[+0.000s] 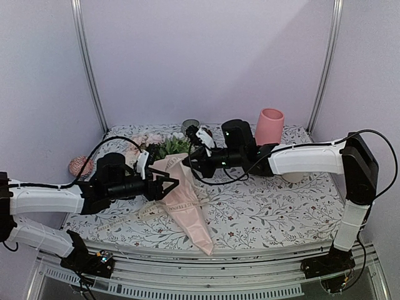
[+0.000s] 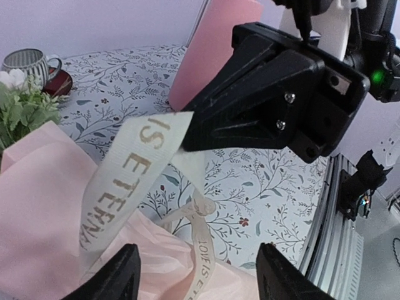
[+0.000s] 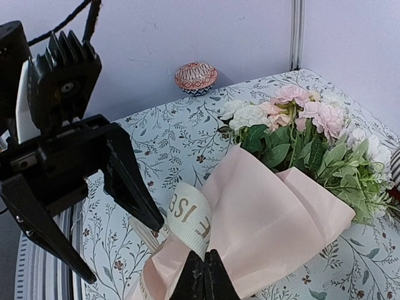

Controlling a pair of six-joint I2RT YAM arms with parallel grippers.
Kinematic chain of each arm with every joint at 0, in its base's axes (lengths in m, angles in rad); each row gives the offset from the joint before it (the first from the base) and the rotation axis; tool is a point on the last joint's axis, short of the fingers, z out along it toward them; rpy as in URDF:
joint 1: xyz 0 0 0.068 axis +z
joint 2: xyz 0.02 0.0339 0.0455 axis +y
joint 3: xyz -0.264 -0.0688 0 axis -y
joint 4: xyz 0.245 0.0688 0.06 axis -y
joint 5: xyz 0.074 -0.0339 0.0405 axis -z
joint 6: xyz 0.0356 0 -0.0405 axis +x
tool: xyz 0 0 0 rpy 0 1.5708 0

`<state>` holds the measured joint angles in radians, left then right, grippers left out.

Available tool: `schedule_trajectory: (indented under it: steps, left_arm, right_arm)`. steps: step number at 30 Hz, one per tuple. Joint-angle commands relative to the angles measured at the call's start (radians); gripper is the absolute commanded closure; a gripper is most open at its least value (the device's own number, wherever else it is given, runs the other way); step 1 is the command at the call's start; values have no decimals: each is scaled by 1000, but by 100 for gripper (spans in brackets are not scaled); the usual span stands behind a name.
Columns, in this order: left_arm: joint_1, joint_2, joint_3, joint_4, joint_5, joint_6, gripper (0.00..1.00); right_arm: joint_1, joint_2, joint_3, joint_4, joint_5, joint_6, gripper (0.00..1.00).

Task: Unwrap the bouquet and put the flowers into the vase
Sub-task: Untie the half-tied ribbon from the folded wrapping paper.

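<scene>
From above, your bouquet (image 1: 187,212) is lying on the worktop (image 1: 281,206) near the middle, with the flowers (image 1: 164,145) pointing to 11 o'clock. The vase (image 1: 269,127) is standing at 2 o'clock from it, well apart. In the left wrist view, your left gripper (image 2: 197,269) is hanging over the bouquet with its fingers apart, holding nothing. In the right wrist view, your right gripper (image 3: 204,265) is pinching its fingers together on the cream ribbon (image 3: 190,215).

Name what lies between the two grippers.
The ribbon, pinched by the shut right gripper, arcs over the bouquet's paper towards the open left gripper. The left wrist view shows it best.
</scene>
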<state>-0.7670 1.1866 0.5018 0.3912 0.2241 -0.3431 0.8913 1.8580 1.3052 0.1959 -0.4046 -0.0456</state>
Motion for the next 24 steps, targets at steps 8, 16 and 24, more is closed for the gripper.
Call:
schedule_trajectory:
  steps: [8,16,24]
  left_arm:
    - [-48,175,-61,353,-22,-127,42]
    - [-53,279,-27,410,-48,-119,37]
    - [-56,360,32,449,-19,-110,53]
  right_arm:
    - [21,-45,31,46,-51,67,96]
    - [27,-49,33,59,-57,81,96]
    - [29,-54,30,62,-66,90,96]
